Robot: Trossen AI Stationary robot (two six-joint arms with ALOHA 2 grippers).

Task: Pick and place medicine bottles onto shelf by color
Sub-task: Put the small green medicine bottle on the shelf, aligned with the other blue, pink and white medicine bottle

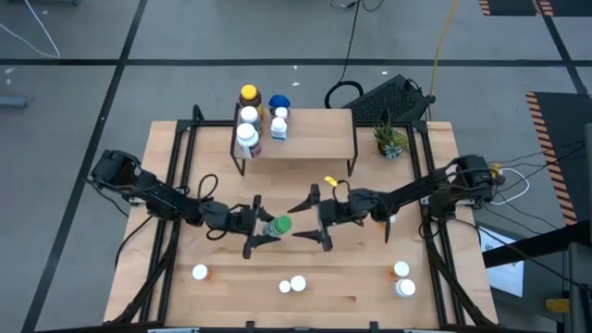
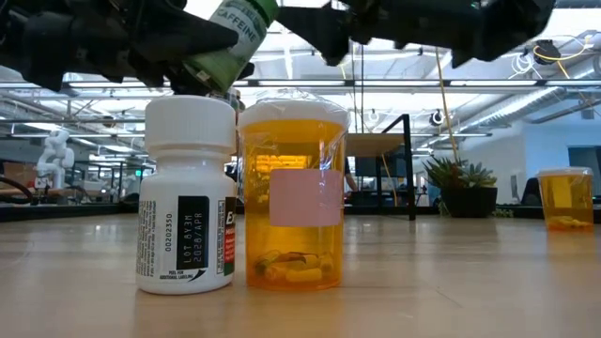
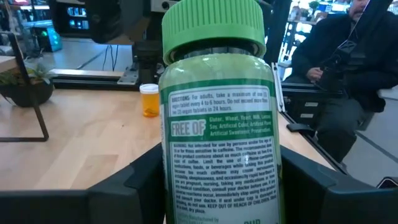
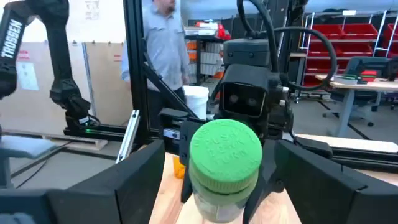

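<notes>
Above mid-table, green-capped bottle (image 1: 276,226) in left gripper (image 1: 259,228), cap toward right gripper (image 1: 314,222).

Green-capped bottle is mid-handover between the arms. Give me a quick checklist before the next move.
1. Left gripper shut on green-capped bottle: ok.
2. Bottle lifted off the table: ok, per the low view.
3. Right gripper open, its fingers flanking the cap: ok.
4. Right fingers touching the bottle: cannot tell.
5. Free room on the shelf: ok, its right part is bare.
6. Other green bottles on the shelf to match: none.
</notes>
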